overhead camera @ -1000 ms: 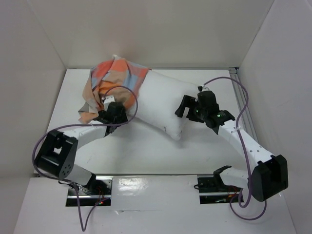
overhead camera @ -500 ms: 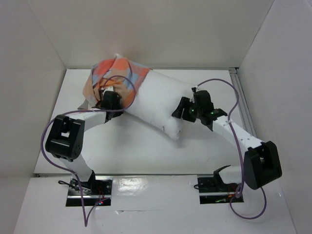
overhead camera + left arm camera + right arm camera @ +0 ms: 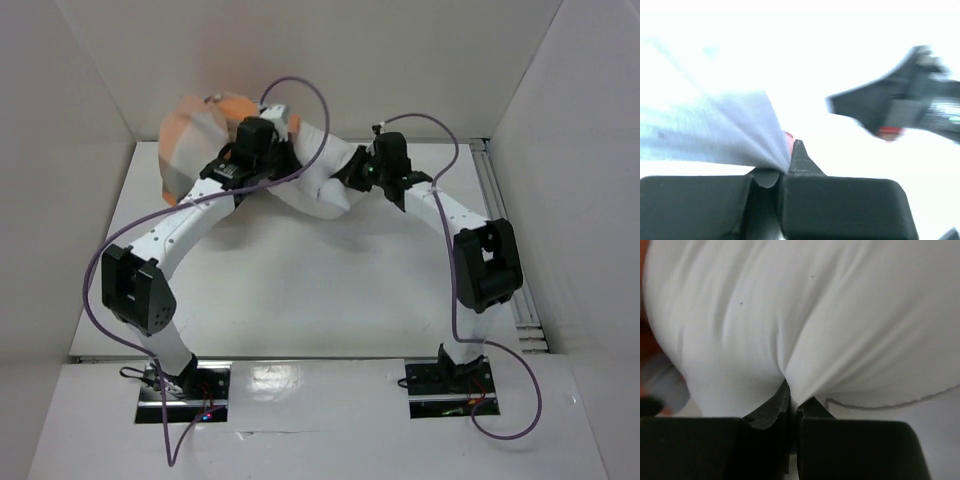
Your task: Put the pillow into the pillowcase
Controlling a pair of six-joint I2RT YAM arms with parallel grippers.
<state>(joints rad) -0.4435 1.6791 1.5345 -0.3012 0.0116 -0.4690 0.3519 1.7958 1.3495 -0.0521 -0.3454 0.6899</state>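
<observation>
The pillow [image 3: 322, 198] is bunched up above the back of the table, its left end inside the checked pillowcase [image 3: 190, 130]. My left gripper [image 3: 283, 158] is at the pillowcase's mouth. In the left wrist view it [image 3: 789, 156] is shut on a fold of the pillowcase's light blue cloth [image 3: 715, 135]. My right gripper [image 3: 340, 183] is on the pillow's right end. The right wrist view shows it [image 3: 792, 402] shut on a pinch of the white pillow [image 3: 815, 315], with a sliver of pillowcase [image 3: 650, 370] at the left edge.
White walls enclose the table [image 3: 320, 290] on the left, back and right, and the bundle is held up above the table. A metal rail [image 3: 500, 210] runs along the table's right side. Purple cables [image 3: 300, 90] loop above both wrists. The right gripper [image 3: 900, 105] shows blurred in the left wrist view.
Both grippers have shut, the left on the pillowcase and the right on the pillow. Both arms have stretched toward the back wall, carrying the bundle back and bunching it up.
</observation>
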